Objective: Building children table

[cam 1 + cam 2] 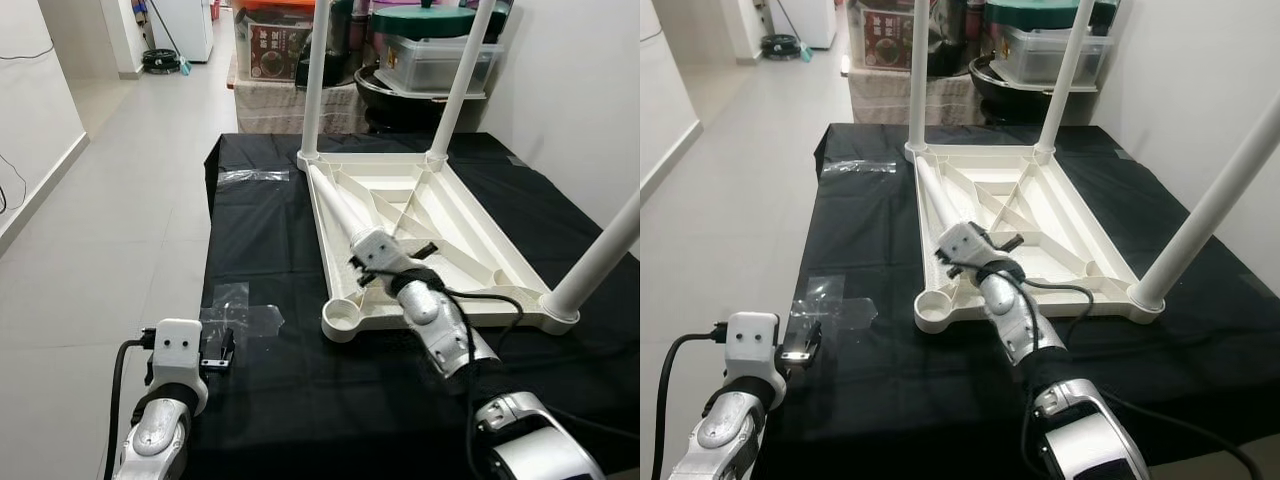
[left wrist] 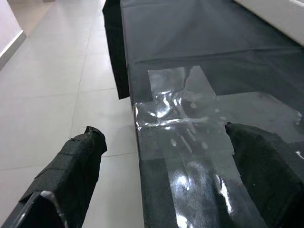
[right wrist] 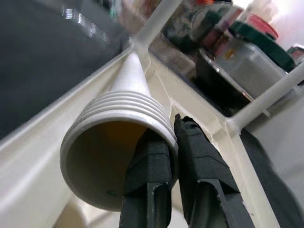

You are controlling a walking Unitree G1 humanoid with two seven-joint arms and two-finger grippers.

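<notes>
Here a black cloth (image 1: 260,250) covers the work surface, with patches of clear tape (image 1: 240,315) stuck near its left edge. The white children's table (image 1: 430,215) lies upside down toward the right side of the cloth; three legs stand up from its corners. The fourth leg (image 1: 335,205) lies loose inside the frame along its left rim. The right gripper (image 3: 173,137) pinches the rim of this leg's open, threaded end, one finger inside and one outside. The left gripper (image 2: 161,156) hovers with fingers spread wide over the tape at the cloth's left edge, holding nothing. Pale floor tiles (image 1: 120,200) run along the left, and storage boxes (image 1: 440,55) sit beyond the far edge.
</notes>
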